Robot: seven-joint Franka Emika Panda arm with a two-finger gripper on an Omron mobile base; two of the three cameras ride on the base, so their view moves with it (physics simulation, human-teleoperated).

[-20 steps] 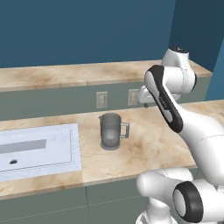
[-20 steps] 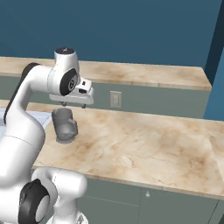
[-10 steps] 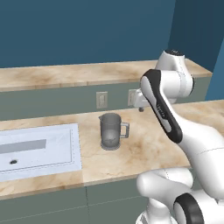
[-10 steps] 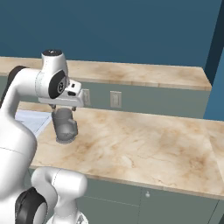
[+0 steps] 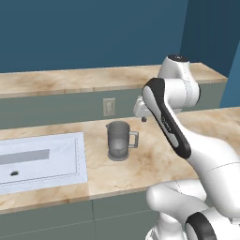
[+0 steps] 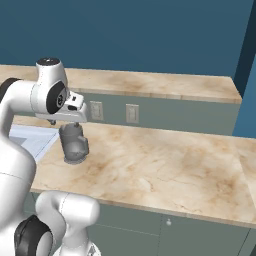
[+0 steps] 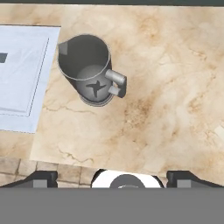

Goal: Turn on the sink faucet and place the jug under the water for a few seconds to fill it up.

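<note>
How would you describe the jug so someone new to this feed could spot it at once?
Find the marble counter and the pale sink set into it. Just past the sink's edge stands the jug, upright on the counter. It is a see-through grey cylinder with a loop handle on the side away from the sink.

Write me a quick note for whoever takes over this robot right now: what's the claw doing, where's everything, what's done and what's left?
Claw: open, empty, above the counter with the jug up ahead in the hand view.
Jug: upright on the counter, just right of the sink, handle pointing away from the sink. Looks empty.
Done: nothing visible yet; no water seen.
Left: turn on the faucet, grab the jug, hold it under the water a few seconds.
</note>
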